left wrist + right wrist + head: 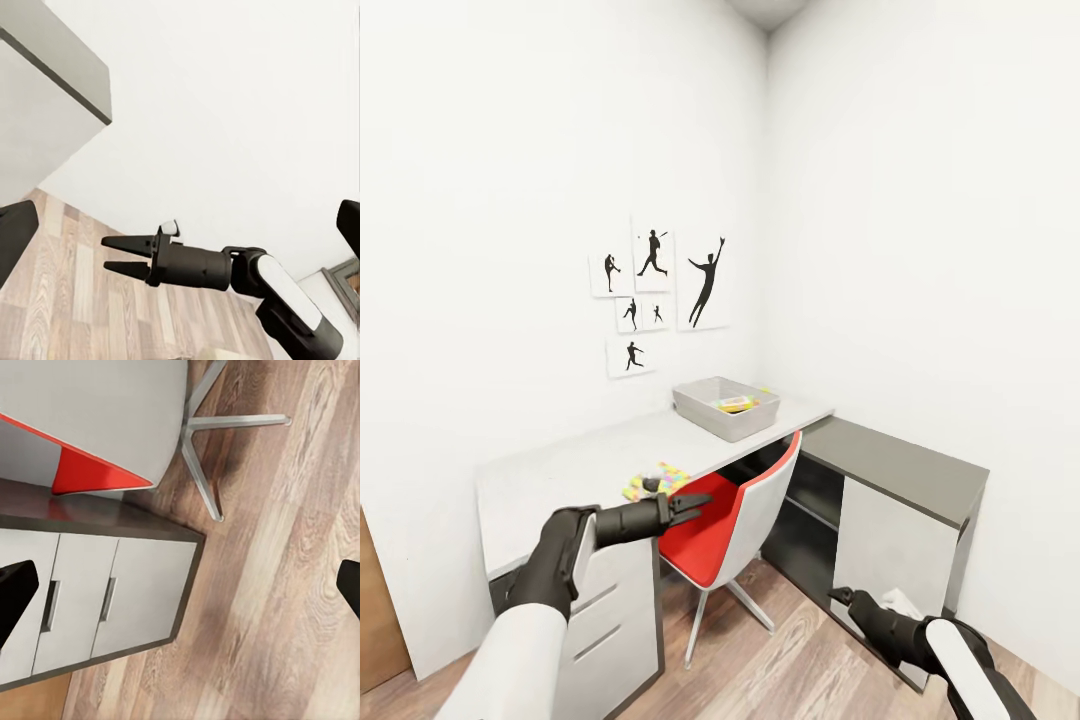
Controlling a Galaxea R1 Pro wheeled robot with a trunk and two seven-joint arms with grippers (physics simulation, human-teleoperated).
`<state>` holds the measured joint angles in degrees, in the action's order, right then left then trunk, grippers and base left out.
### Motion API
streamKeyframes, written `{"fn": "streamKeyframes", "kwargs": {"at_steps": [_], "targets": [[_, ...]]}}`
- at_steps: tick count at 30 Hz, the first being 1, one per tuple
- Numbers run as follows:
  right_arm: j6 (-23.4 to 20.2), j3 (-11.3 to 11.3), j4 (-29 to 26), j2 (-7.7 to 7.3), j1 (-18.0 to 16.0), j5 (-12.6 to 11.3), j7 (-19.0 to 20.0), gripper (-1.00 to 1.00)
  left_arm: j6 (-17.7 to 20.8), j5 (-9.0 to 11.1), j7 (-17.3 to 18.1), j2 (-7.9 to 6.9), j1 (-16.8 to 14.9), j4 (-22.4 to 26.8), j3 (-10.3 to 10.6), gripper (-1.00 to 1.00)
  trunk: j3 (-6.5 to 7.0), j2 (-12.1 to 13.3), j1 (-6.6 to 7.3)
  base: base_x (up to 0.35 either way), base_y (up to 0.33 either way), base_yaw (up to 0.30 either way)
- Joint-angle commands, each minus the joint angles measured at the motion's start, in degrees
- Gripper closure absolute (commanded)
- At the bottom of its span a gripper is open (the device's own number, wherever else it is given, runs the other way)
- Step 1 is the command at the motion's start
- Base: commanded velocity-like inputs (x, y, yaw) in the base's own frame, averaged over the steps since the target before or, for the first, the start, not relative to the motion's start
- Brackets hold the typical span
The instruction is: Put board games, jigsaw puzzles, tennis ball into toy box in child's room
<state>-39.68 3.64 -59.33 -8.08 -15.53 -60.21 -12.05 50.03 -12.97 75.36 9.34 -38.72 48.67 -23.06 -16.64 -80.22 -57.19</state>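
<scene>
left gripper [700, 501]: I held it out over the bench [560, 465] edge, fingers apart and empty, aimed right, past the jigsaw puzzle [656, 481] | toy box [726, 406]: far end, toys already inside | right gripper [112, 253]: low by the floor, fingers apart, parked clear.

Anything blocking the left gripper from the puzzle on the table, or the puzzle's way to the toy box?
Nothing visible. The left gripper is beside the jigsaw puzzle, and bare table lies between it and the toy box.

Left gripper [700, 500] raised, parted; right gripper [112, 253] low, seemingly parted
</scene>
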Motion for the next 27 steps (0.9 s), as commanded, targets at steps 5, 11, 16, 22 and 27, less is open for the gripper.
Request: {"fn": "streamKeyframes", "kwargs": {"at_steps": [5, 11, 16, 22, 27], "targets": [[1.0, 0.0, 0.0, 0.15, 0.0, -0.6, -0.5, -1.0, 0.1, 3.8, -1.7, 0.3, 1.0, 0.0, -4.4, -1.0, -0.08, 0.0, 0.0, 0.0, 0.0, 0.0], [1.4, 0.0, 0.3, 0.61, 0.0, -0.5, -0.5, -1.0, -3.6, 5.7, -9.0, 0.54, 2.0, -1.8, -12.0, -1.0, -0.08, 0.0, 0.0, 0.0, 0.0, 0.0], [1.4, 0.0, 0.4, 0.67, 0.0, -0.5, -0.5, -1.0, -10.4, 10.5, -15.0, 0.65, 2.1, -8.4, -14.3, -1.0, -0.08, 0.0, 0.0, 0.0, 0.0, 0.0], [1.4, 0.0, 0.4, 0.38, 0.0, -0.5, -0.5, -1.0, -14.5, 15.7, -26.1, 0.65, 2.1, -10.6, -14.4, -1.0, -0.08, 0.0, 0.0, 0.0, 0.0, 0.0], [1.3, 0.0, 0.4, 0.15, 0.0, -0.6, -0.5, -1.0, -15.9, 20.1, -28.2, 0.65, 2.1, -10.8, -14.5, -1.0, -0.08, 0.0, 0.0, 0.0, 0.0, 0.0]]}}
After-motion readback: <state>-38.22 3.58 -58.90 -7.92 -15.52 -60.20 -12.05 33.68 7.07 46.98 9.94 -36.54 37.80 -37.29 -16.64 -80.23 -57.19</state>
